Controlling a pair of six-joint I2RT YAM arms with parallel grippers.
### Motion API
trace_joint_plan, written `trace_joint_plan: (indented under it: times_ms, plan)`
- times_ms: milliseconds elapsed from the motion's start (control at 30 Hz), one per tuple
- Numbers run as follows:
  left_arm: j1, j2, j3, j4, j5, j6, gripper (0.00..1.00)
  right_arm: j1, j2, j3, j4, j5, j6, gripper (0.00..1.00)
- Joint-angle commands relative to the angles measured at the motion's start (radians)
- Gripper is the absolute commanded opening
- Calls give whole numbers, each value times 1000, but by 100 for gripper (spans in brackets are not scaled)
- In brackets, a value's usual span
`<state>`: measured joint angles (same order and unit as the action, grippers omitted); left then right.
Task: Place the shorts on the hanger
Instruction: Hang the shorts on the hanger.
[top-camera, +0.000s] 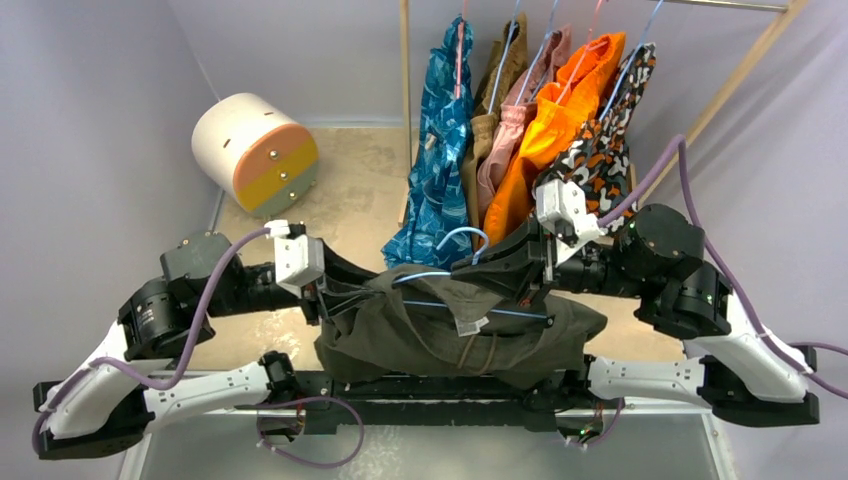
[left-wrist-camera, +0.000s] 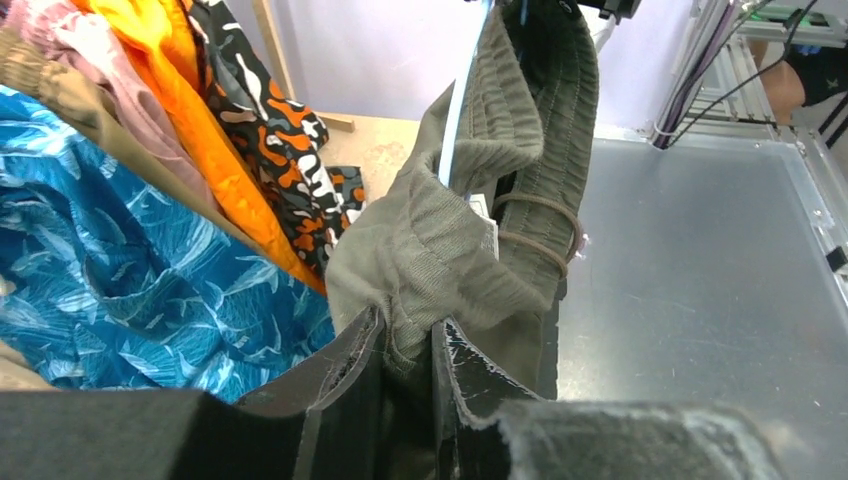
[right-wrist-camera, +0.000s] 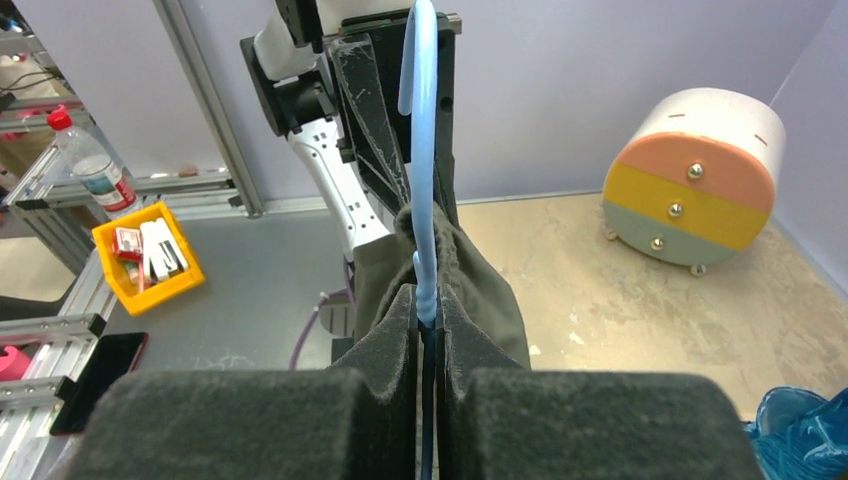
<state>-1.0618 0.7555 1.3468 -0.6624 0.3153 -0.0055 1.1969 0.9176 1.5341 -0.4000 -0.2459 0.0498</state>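
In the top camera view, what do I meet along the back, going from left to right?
round drawer unit → blue patterned shorts → tan-brown garment → pink garment → orange garment → black, orange and white patterned garment

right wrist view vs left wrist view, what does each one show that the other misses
Only the right wrist view: the right gripper shut on the light-blue hanger, a round drawer unit, a yellow bin. Only the left wrist view: the hung orange garment, the black-and-orange patterned garment, the drawstring. Both: the olive shorts on the hanger wire, pinched by the left gripper.
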Motion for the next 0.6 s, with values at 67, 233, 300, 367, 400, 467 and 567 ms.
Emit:
trace_joint_plan:
  times_ms: [67,233,300,367,400,467,567]
  plan:
    - [10,-57,-6,35,-200,-8,47,3,-22,58,143,86,20,0]
    - [10,-118,47,79,-459,-21,64,3,59,217,123,315,-55,0]
    - [10,-183,66,137,-592,-29,68,3,160,460,49,378,-140,0]
    - [10,-242,82,187,-668,-24,71,4,278,699,-17,361,-174,0]
    - [10,-267,85,207,-694,-24,71,3,315,773,-36,350,-184,0]
    - [10,-314,86,221,-720,-27,72,3,342,782,-60,318,-188,0]
    - [10,-360,69,203,-754,-50,72,3,307,546,-23,276,-174,0]
